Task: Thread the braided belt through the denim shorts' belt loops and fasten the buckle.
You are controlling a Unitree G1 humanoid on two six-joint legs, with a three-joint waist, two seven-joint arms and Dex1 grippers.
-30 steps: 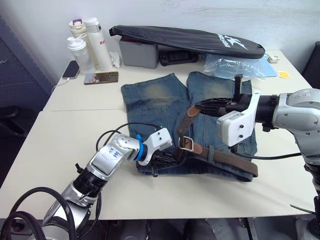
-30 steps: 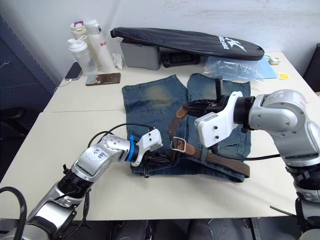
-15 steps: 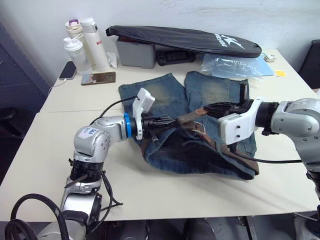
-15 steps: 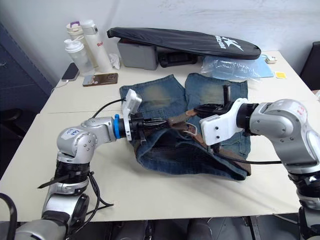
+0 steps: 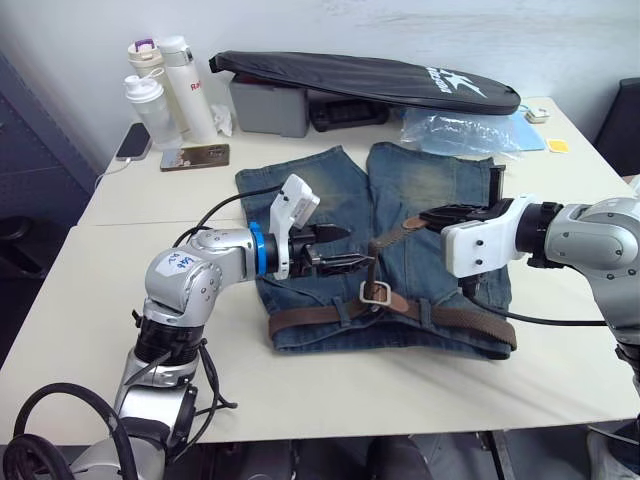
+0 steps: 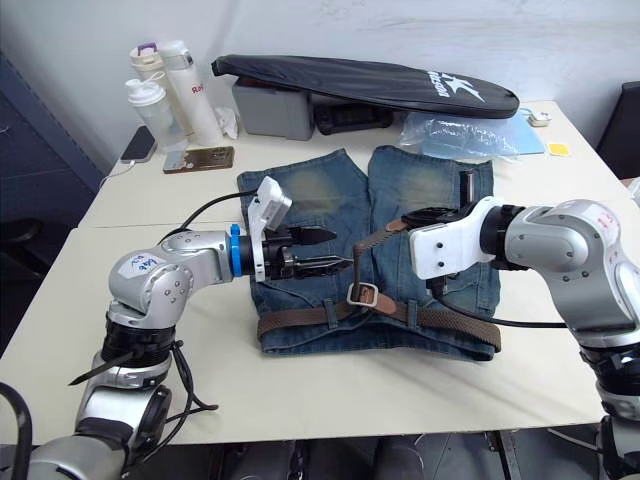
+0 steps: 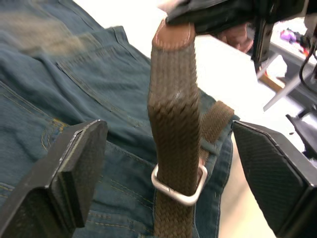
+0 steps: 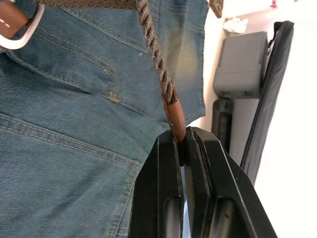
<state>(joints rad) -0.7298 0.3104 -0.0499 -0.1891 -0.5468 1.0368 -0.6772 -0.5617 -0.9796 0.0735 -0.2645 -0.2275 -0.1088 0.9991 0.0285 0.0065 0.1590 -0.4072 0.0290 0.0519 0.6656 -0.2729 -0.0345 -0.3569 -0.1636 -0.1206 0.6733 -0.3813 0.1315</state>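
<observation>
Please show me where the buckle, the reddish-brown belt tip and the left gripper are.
buckle (image 5: 376, 292): left eye view, silver frame.
belt tip (image 8: 175, 116): right wrist view, leather end.
left gripper (image 6: 328, 249): right eye view, between its fingertips.

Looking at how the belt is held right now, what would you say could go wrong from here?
The right gripper pinches only the reddish-brown tip of the braided belt, so a hard pull might slip it free. The left gripper is open beside the raised strap, holding nothing; pulling could drag the denim shorts across the table. The strap passes through the buckle, but no prong shows seated, so it may loosen.
</observation>
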